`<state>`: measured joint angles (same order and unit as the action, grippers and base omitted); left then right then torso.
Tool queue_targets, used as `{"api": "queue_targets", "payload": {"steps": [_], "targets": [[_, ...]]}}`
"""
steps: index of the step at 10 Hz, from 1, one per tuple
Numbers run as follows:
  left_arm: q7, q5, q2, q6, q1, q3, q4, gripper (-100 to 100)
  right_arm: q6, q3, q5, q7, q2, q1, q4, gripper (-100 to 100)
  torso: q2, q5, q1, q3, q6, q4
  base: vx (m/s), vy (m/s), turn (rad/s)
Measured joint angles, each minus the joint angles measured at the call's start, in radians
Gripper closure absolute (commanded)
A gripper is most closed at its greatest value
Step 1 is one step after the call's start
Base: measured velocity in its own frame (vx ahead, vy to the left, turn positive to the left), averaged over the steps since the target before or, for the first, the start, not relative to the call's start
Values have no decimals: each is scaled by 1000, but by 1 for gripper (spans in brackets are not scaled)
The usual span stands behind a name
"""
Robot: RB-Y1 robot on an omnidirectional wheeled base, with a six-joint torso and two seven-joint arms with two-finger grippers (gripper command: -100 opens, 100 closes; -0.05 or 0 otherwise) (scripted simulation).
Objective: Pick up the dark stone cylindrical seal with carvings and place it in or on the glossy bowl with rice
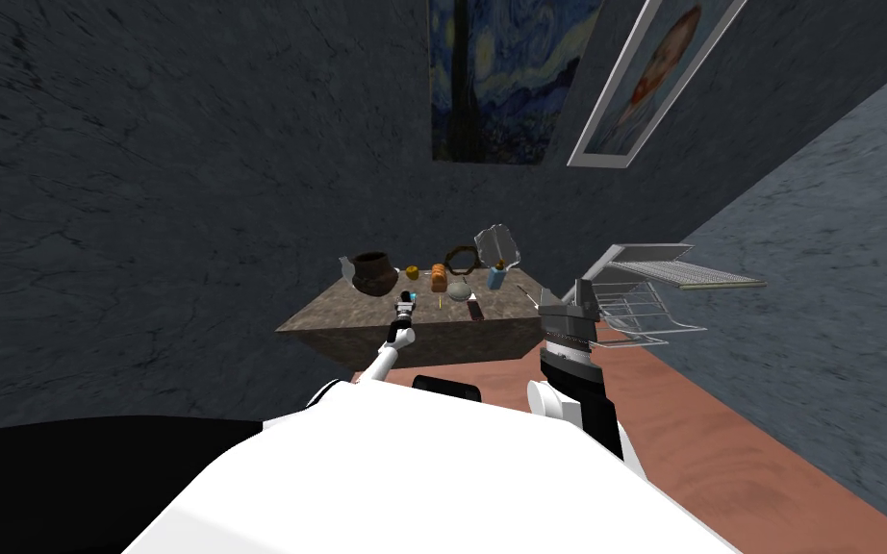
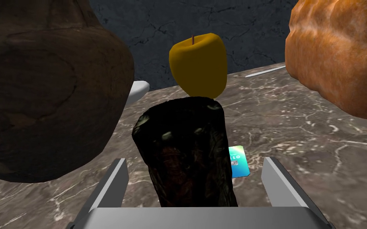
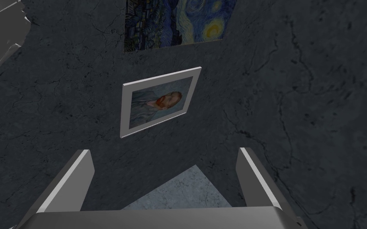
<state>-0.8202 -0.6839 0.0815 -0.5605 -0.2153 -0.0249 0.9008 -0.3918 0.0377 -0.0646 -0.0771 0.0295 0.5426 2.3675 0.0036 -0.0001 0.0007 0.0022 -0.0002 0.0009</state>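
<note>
Dark, carved stone: your seal (image 2: 184, 151) stands upright on the marbled surface (image 2: 298, 131) between the left gripper's (image 2: 195, 160) spread fingers (image 2: 113, 183) (neither touches it), yellow apple (image 2: 198, 65) just behind; right gripper's (image 3: 164, 150) fingers likewise apart.

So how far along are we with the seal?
Approach looks done: the dark seal stands on the table between the open fingers of the left gripper, ungripped. In hand: the grasp. Left: lift and carry to the bowl; the right gripper is open, idle.
</note>
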Motion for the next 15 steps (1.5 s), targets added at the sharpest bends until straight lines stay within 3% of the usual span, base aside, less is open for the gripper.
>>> {"api": "queue_targets", "payload": {"steps": [5,9,10,14,15], "targets": [[-18,10,0,-27,-116,-27,-136,-100,0,0,0,0,0,0,0,0,0,0,0,0,0,0,-45,12,-14],[-27,15,3,-35,-182,-43,-219,-100,0,0,0,0,0,0,0,0,-2,0,0,-1,0,0,-27,5,-8],[-28,15,3,-36,-183,-43,-221,100,0,0,0,0,0,0,0,0,-3,0,-1,-2,0,-1,0,0,0],[-29,14,3,-36,-183,-44,-221,100,0,0,0,0,0,0,0,0,-4,-1,-2,-3,0,-1,0,0,0],[-29,14,3,-36,-183,-44,-221,0,0,0,0,0,0,0,0,0,-4,0,-2,-3,0,-1,0,0,0]]}}
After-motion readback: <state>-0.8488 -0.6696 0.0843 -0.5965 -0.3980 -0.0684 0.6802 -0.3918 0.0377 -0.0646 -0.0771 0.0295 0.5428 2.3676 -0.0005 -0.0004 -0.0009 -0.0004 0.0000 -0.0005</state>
